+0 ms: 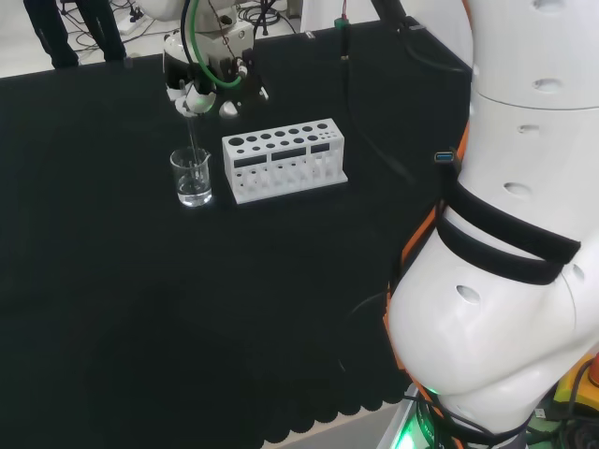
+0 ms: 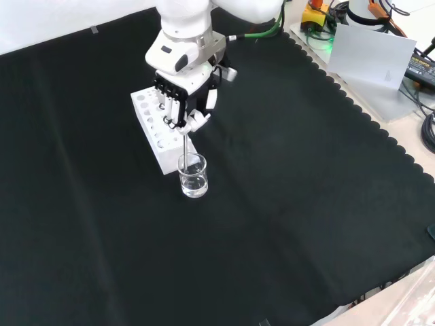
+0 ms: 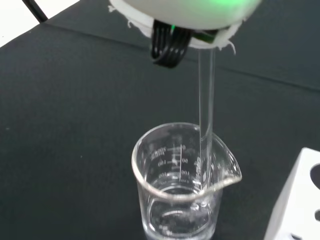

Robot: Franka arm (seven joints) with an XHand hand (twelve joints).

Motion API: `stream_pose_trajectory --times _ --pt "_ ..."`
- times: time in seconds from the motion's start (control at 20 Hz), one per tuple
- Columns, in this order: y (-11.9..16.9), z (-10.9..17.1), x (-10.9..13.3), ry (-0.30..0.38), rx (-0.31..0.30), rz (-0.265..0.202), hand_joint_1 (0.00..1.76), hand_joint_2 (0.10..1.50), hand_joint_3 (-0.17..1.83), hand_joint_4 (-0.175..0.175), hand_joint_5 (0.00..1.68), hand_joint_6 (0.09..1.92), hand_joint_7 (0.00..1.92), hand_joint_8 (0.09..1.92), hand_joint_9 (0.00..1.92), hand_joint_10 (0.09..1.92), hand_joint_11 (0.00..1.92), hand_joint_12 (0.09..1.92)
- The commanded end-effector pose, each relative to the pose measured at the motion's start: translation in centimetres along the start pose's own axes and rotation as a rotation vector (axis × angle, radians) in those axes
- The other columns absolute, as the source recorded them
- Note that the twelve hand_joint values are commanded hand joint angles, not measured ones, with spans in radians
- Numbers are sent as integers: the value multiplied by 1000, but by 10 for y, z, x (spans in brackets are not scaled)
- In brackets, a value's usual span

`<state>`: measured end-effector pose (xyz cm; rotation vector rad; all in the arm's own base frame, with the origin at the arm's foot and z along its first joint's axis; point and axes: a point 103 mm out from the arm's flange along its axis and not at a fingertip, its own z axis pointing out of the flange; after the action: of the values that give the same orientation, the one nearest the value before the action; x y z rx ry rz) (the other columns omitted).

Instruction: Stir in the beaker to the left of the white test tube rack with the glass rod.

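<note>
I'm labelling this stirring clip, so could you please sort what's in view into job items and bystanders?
Job:
clear glass beaker
thin clear glass rod, dipping into it
black and white hand gripping the rod
white test tube rack, as landmark

Lying about:
grey sheet
cables

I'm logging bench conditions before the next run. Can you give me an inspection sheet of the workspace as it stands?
Surface: black cloth, bare apart from the job's things.
Job's things: clear beaker beside the white test tube rack; glass rod reaches down into the beaker.
Clutter: nothing seen on the cloth.
Hand: hand above the beaker, fingers curled round the rod's top.
Cables: green cable along the arm; black cables on the cloth in the head view.
Surroundings: grey panel and gear beyond the cloth's scalloped edge.
</note>
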<state>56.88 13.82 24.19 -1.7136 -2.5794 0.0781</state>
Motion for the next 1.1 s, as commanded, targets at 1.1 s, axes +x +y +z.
stream_pose_trajectory --times 1.1 --pt "14 -15 18 5 -10 -38 1320 641 748 -175 1204 566 1245 1038 1638 824 1652 802"
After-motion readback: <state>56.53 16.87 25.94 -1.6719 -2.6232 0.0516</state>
